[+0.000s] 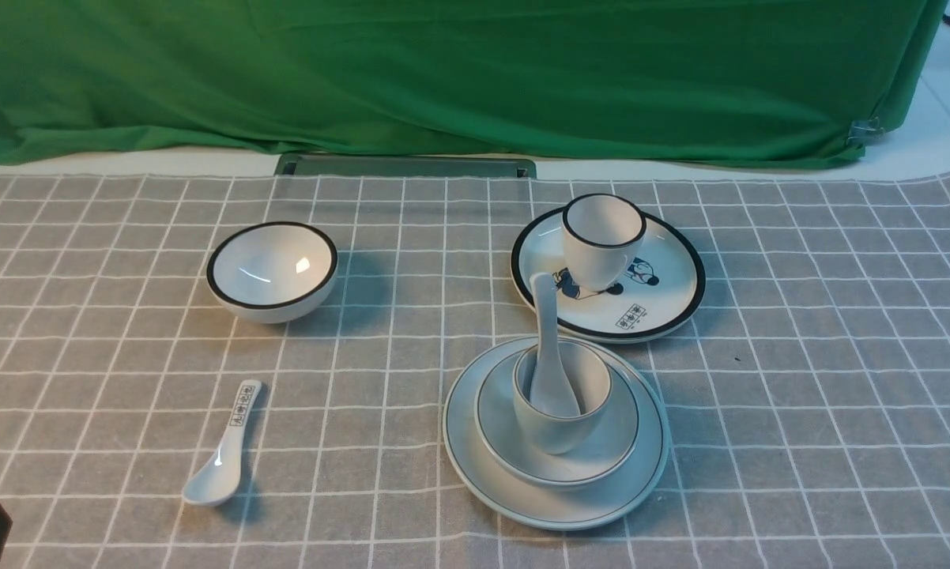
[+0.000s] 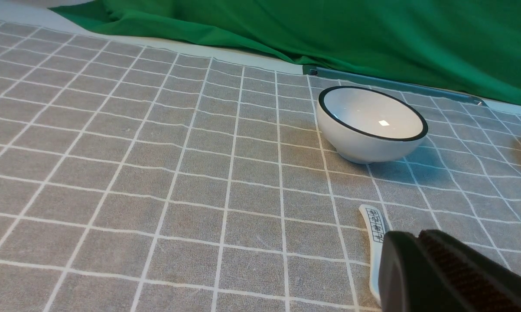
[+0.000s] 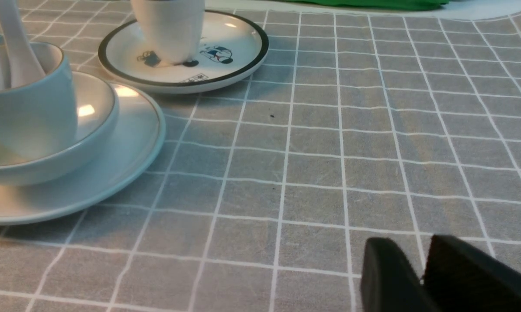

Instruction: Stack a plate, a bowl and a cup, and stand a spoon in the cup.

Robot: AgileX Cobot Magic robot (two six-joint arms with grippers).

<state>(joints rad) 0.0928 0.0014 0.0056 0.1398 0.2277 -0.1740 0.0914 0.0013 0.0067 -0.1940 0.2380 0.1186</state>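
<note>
The pale blue-grey plate (image 1: 475, 466) lies on the checked cloth at the front centre. The shallow bowl (image 1: 495, 411) sits on it, and the cup (image 1: 554, 431) stands in the bowl. The plain white spoon (image 1: 548, 348) stands in the cup with its handle leaning up and back. The right wrist view shows the same plate (image 3: 126, 160), bowl (image 3: 96, 112), cup (image 3: 35, 108) and spoon (image 3: 15, 43). My left gripper (image 2: 416, 236) is shut and empty, low over the cloth, far left of the stack. My right gripper (image 3: 421, 249) is part open and empty, to the right of the stack.
A white black-rimmed bowl (image 1: 272, 270) stands at the back left. A small spoon with black characters (image 1: 226, 454) lies at the front left, right by my left gripper (image 2: 375, 234). A cartoon plate (image 1: 665, 296) with a white cup (image 1: 601, 237) on it sits behind the stack.
</note>
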